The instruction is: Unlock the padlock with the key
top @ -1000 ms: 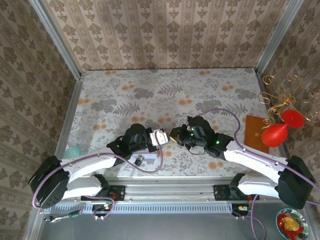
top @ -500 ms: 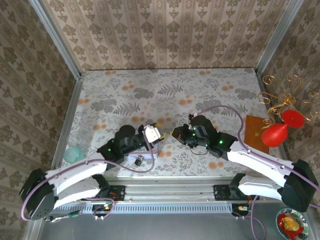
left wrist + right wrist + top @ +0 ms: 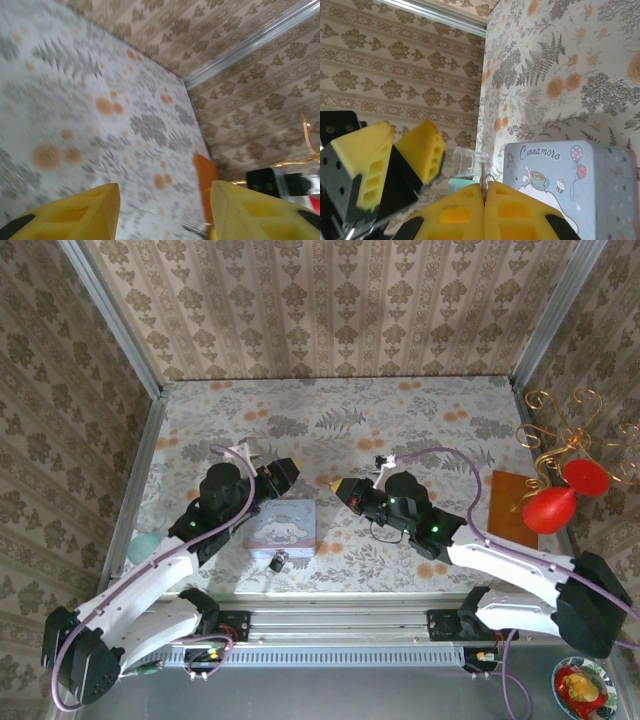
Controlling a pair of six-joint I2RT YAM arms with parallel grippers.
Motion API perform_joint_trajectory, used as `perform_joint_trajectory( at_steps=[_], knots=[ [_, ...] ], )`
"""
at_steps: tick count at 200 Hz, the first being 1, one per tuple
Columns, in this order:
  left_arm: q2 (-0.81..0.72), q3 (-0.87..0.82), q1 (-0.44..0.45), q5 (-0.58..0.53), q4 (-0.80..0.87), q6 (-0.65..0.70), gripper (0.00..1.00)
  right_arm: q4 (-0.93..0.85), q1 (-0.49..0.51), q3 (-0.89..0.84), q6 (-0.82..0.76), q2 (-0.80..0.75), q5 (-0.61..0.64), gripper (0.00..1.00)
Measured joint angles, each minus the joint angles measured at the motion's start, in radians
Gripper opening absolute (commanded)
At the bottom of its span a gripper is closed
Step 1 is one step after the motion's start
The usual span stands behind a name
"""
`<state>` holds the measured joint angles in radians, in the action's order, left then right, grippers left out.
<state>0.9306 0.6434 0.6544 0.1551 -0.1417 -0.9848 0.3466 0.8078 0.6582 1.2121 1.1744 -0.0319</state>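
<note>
At the near edge of the counter (image 3: 420,420), the padlock (image 3: 278,562) is seen lying on the floral surface, just beside the near side of a pale blue tin (image 3: 283,525); whether the two touch cannot be told. The tin is laid flat, its printed lid facing up, and is also seen in the right wrist view (image 3: 560,175).

Just beyond the tin, the right end effector (image 3: 335,485) is held above the counter, pointing towards the left arm. In the right wrist view its yellow pads (image 3: 520,210) are pressed together, and the key (image 3: 483,175) is clamped between them, its thin shaft standing up from the tips. The left end effector (image 3: 288,468) is raised beyond the tin's far edge. Its yellow pads (image 3: 70,210) are held well apart, with nothing between them.

A teal cup (image 3: 145,545) is set near the left wall. At the right edge, an orange-brown board (image 3: 510,505) is laid flat, with red ornaments (image 3: 560,495) beside it.
</note>
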Motion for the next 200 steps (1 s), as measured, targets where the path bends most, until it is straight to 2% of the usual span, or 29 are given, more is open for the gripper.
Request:
perform_joint_trajectory(
  at_steps=[27,82,155,200],
  knots=[
    [0.024,0.000,0.007,0.040,0.000,-0.152,0.53,0.073,0.030,0.000,0.026,0.052,0.033,0.00],
    [0.023,-0.017,0.011,0.049,-0.079,-0.294,0.50,0.206,0.051,0.005,0.079,0.121,0.053,0.00],
    [0.022,-0.017,0.008,0.058,-0.082,-0.337,0.52,0.340,0.073,0.029,0.130,0.170,0.071,0.00],
    [0.008,-0.024,0.005,0.059,-0.095,-0.372,0.45,0.363,0.081,0.036,0.132,0.191,0.079,0.00]
  ],
)
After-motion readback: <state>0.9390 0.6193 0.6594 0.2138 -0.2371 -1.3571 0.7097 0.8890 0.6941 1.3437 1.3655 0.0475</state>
